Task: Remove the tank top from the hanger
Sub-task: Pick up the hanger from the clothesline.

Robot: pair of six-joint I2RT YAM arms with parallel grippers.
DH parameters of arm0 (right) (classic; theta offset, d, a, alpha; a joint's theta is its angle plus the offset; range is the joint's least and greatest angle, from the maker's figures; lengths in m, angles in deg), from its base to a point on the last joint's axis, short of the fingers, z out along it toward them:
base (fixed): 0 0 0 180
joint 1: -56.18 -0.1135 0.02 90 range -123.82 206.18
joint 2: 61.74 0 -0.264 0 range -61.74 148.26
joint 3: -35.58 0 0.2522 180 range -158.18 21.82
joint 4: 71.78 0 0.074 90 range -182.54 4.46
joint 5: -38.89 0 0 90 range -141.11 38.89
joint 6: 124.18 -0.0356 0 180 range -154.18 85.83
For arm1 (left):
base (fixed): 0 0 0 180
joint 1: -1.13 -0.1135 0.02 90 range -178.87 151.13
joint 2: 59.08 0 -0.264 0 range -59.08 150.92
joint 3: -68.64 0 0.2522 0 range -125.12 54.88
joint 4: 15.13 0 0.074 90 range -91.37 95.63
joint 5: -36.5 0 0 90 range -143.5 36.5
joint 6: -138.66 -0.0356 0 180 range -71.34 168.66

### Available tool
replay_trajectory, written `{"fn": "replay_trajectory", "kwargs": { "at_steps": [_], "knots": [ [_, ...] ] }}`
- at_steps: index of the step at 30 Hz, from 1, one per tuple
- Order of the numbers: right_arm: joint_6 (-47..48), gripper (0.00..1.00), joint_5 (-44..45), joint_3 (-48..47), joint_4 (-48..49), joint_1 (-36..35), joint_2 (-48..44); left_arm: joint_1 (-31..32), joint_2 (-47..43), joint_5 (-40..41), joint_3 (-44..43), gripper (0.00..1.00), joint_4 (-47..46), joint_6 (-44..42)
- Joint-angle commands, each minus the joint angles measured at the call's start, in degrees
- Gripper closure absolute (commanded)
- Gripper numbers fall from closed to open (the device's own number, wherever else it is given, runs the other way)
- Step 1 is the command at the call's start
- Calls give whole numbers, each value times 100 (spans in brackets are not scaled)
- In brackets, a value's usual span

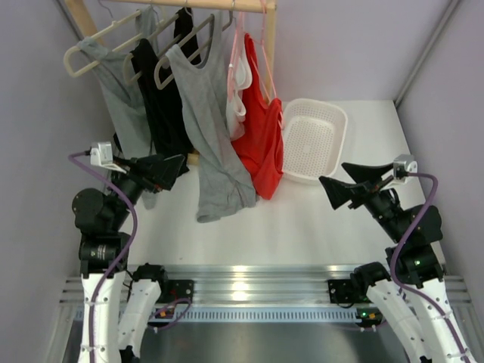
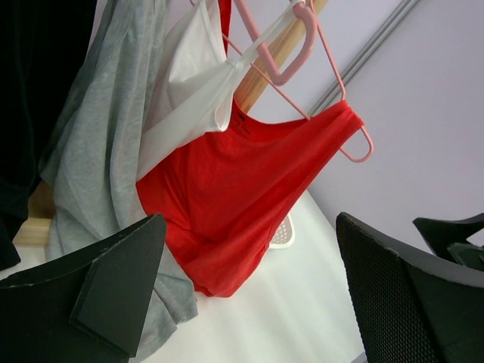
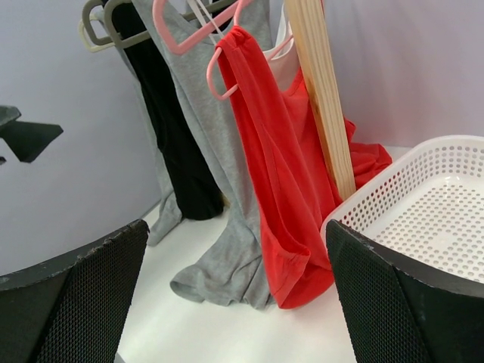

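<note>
While the left gripper (image 1: 180, 168) and right gripper (image 1: 333, 172) hover spread wide, holding nothing, the red tank top (image 1: 261, 140) hangs on its pink hanger (image 2: 370, 148) at the wooden rack's (image 1: 270, 45) right end, beside the white basket (image 1: 333, 113).

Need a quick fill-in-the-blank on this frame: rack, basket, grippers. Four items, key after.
1. The hanger carrying the red tank top is ____.
2. Between the left grey tank top and the middle grey tank top hangs a ____ one.
3. In the top view, the white basket sits to the ____ of the red tank top.
4. The left gripper and right gripper both have jaws ____, holding nothing.

Missing words: pink; black; right; open.
</note>
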Motion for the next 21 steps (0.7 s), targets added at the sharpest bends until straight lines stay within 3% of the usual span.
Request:
{"fn": "replay_trajectory", "kwargs": {
  "at_steps": [1,17,21],
  "knots": [
    [137,0,4,1,42,-14,-64,-12,394,-86,-613,2,-3,-124],
    [84,1,-101,-70,7,-40,173,304,2318,-121,-2855,2,-20,-132],
    [102,1,-101,-105,-2,-40,173,917,2557,335,-3032,2,-11,-431]
  ]
}}
